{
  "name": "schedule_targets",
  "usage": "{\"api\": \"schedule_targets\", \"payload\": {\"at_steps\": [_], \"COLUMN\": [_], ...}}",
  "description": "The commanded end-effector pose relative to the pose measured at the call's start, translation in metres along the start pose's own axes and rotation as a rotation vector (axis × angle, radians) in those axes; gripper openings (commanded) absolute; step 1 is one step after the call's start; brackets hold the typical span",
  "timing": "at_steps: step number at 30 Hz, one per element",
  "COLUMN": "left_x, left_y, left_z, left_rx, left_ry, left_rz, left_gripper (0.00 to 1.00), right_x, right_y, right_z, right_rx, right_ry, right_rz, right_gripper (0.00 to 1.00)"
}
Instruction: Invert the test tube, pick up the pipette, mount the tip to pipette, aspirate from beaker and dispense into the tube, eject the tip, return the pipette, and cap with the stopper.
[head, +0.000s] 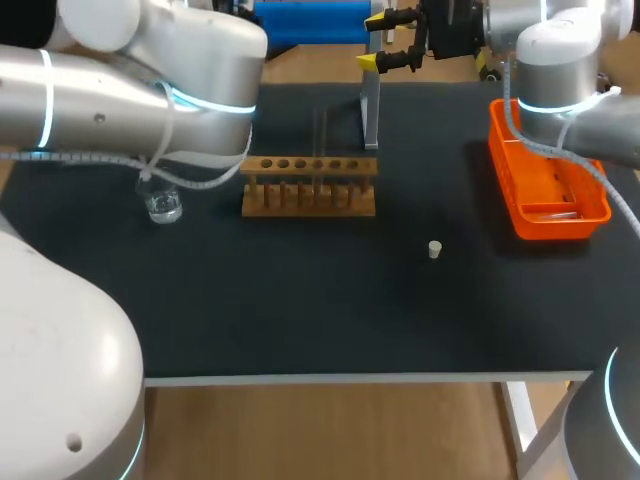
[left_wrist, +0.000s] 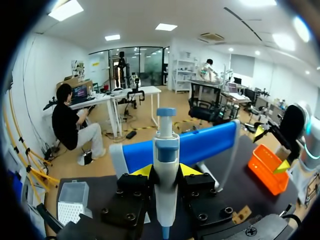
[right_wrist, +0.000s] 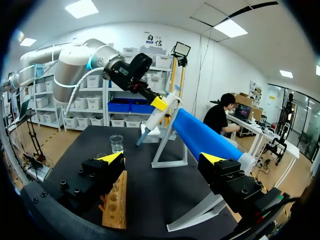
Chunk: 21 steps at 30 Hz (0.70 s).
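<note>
My left gripper (left_wrist: 166, 171) is shut on a white and blue pipette (left_wrist: 165, 165), which stands upright between its yellow tips. In the right wrist view the same pipette (right_wrist: 153, 119) hangs tilted from the left gripper (right_wrist: 161, 105), to the right of the glass beaker (right_wrist: 116, 142). My right gripper (right_wrist: 162, 158) is open and holds nothing, raised over the table's far edge (head: 372, 41) near the white pipette stand (head: 370, 110). The wooden tube rack (head: 308, 186) stands mid-table with a thin tube in it. A small white stopper (head: 435, 249) lies on the black mat. My left arm hides its own gripper in the head view.
An orange tray (head: 548, 180) sits at the table's right side. A clear tip box (left_wrist: 71, 200) stands on the mat below my left gripper. The beaker (head: 163, 206) stands left of the rack. The table's front edge runs below the stopper.
</note>
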<state>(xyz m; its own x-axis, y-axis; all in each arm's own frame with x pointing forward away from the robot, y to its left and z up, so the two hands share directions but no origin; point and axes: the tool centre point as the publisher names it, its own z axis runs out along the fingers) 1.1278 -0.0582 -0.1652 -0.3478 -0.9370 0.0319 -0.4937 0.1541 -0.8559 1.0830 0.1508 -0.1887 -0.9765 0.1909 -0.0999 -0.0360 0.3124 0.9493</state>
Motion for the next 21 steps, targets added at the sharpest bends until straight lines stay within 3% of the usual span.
{"api": "schedule_targets", "payload": {"at_steps": [1,21], "left_x": [0.000,-0.013], "left_y": [-0.006,-0.015], "left_z": [0.010,0.030], "left_rx": [-0.027,-0.053], "left_ry": [-0.014,-0.063], "left_rz": [-0.002,-0.014], "left_gripper": [0.00,0.00], "right_x": [0.000,0.000], "right_y": [0.000,0.000], "right_z": [-0.001,-0.001], "right_rx": [0.003,0.003], "right_ry": [0.002,0.002], "right_rz": [0.000,0.000], "right_gripper": [1.00,1.00]}}
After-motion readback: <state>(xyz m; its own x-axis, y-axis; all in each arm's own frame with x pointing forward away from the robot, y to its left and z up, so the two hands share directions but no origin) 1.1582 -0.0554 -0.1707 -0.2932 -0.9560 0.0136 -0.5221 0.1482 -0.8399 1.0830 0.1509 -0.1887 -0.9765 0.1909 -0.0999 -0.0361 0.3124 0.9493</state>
